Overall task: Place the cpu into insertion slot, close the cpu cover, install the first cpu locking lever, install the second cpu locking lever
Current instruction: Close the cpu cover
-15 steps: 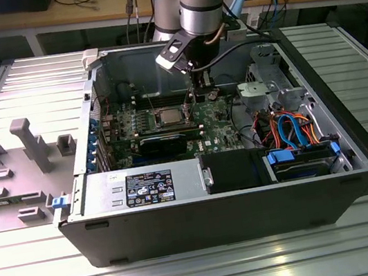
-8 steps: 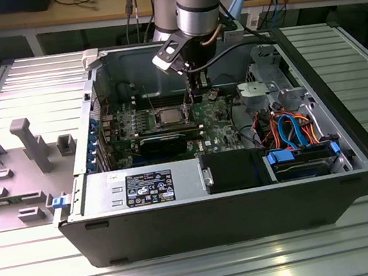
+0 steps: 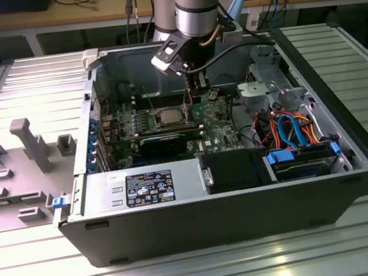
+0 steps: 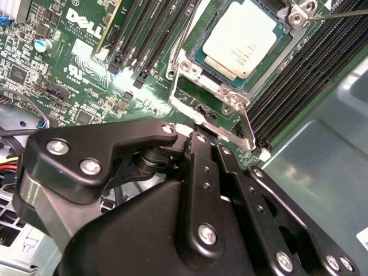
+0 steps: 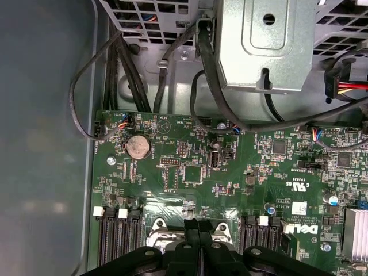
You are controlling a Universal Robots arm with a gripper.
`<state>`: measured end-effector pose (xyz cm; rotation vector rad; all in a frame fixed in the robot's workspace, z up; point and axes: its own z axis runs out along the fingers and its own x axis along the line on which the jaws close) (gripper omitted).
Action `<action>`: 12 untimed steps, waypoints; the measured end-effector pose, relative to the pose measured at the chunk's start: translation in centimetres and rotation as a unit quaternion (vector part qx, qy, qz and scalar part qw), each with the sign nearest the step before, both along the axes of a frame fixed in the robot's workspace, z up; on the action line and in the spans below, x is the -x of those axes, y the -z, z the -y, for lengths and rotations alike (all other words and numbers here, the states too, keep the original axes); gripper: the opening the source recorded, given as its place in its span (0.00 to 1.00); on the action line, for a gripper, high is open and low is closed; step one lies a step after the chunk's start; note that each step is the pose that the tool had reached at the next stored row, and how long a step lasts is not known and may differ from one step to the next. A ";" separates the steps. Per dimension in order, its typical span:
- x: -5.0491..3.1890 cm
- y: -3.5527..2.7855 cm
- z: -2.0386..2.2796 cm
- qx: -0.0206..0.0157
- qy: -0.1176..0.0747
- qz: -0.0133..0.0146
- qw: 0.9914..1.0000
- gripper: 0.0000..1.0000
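The cpu (image 4: 244,37), a square chip with a silver-grey top, lies flat in the insertion slot (image 4: 183,104) on the green motherboard (image 4: 75,69). In the exterior view the cpu (image 3: 169,117) sits mid-board inside the open case. The silvery cpu cover (image 4: 185,68) stands open beside the chip. My gripper (image 4: 208,141) is shut, its black fingertips pressed together at the socket's corner, beside a thin silvery locking lever (image 4: 246,123). Another lever rod (image 4: 339,12) crosses the far side of the socket. In the exterior view the gripper (image 3: 194,94) hangs just off the socket towards that view's right.
Long black memory slots (image 4: 299,80) flank the socket. The exterior view shows a black graphics card (image 3: 163,141), a power supply (image 3: 143,186), a metal drive cage (image 3: 266,83) and coloured cables (image 3: 287,128). Case walls (image 3: 184,229) enclose the board. A coin battery (image 5: 138,146) sits near black cables (image 5: 207,69).
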<state>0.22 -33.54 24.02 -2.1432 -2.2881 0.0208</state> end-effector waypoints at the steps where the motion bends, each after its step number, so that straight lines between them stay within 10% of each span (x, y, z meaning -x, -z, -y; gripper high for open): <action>1: 0.01 0.01 0.00 0.000 0.000 0.000 1.000 0.11; 12: 0.19 0.07 0.00 0.000 0.000 -0.002 1.000 0.11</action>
